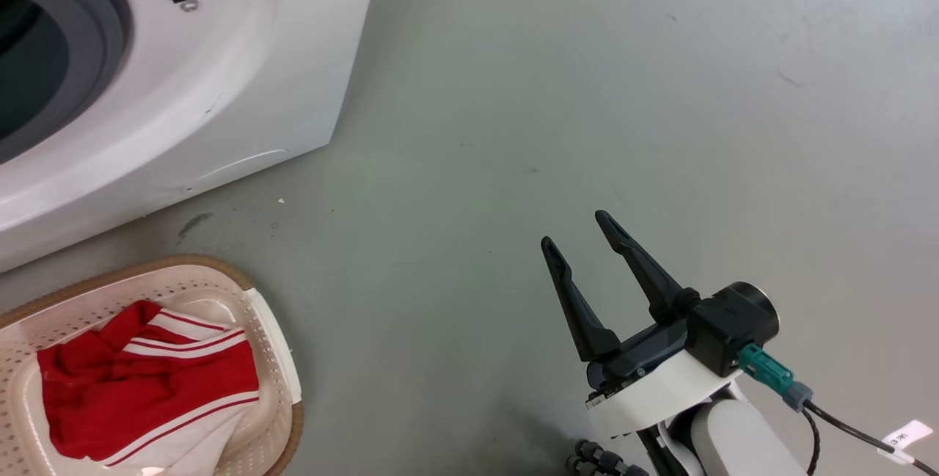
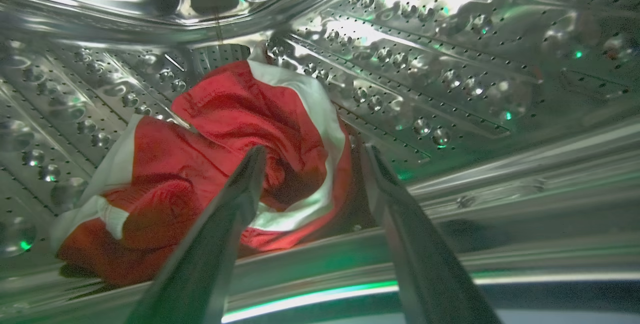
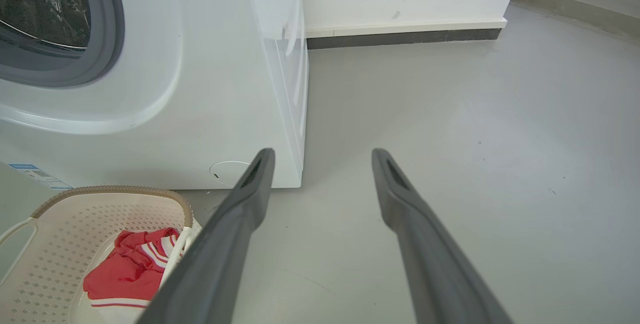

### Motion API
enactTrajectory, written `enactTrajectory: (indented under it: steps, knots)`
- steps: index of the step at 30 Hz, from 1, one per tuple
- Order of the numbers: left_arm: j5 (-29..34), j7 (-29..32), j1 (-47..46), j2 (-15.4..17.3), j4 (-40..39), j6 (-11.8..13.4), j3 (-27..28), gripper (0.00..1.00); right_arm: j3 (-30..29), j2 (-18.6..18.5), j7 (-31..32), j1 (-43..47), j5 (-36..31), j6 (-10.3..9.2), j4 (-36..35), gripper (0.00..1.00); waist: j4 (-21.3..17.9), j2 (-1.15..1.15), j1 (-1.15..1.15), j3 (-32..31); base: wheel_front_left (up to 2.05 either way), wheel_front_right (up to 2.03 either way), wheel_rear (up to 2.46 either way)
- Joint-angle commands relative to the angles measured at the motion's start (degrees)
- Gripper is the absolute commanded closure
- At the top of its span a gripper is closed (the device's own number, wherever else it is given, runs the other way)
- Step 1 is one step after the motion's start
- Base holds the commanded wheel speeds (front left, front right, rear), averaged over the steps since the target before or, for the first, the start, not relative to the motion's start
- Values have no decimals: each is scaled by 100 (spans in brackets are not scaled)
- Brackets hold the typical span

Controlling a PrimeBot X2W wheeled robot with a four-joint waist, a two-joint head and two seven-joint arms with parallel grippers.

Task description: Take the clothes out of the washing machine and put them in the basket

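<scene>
Left tool (image 2: 310, 157) gapes wide inside the drum (image 2: 450, 64), straddling the red garment (image 2: 225, 164) to grab it; right tool (image 1: 583, 234) idles wide over the floor (image 1: 587, 94).

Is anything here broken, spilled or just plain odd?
Nothing looks broken or spilled. One red garment lies in the basket; a second garment sits crumpled in the drum, before the open left claw. The only blemish is a small dark smudge on the floor by the washer.
</scene>
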Motion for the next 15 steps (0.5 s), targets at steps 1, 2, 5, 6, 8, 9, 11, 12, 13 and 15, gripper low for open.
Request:
enactTrajectory:
  steps: [1,2,5,6,8,9,11,12,13,15]
  knots:
    - [-45,311,-123,125,-74,-21,-13,0,28,12,-10,35,34,-5,-37,0,-69,0,0,59,0,0,0]
    - [-79,487,-189,161,-118,-17,-16,0,35,12,-9,40,45,-6,-41,0,-94,0,0,81,0,0,0]
    - [-133,1107,-372,278,-234,55,-52,0,61,12,-9,59,80,-6,-52,0,-172,0,0,173,0,0,0]
    - [-140,1299,-428,326,-278,91,-70,0,78,12,-10,52,99,-5,-46,0,-196,0,0,205,0,0,0]
    - [-177,1741,-516,388,-361,188,-104,0,115,12,-9,49,131,-6,-51,0,-247,0,0,257,0,0,0]
    - [-177,1975,-560,431,-413,233,-130,0,140,12,-9,49,150,-5,-55,0,-277,0,0,285,0,0,0]
    - [-150,2345,-649,488,-567,331,-188,0,136,12,-10,67,179,-6,-76,0,-297,0,0,333,0,0,0]
    - [-155,2528,-677,496,-624,374,-217,0,123,13,-9,82,180,-5,-88,0,-298,0,0,368,0,0,0]
    - [-144,2706,-698,504,-689,404,-263,0,112,13,-10,93,182,-5,-100,0,-299,0,0,400,0,0,0]
    - [-98,3015,-734,524,-806,468,-357,0,101,13,-10,118,202,-5,-125,0,-302,0,0,450,0,0,0]
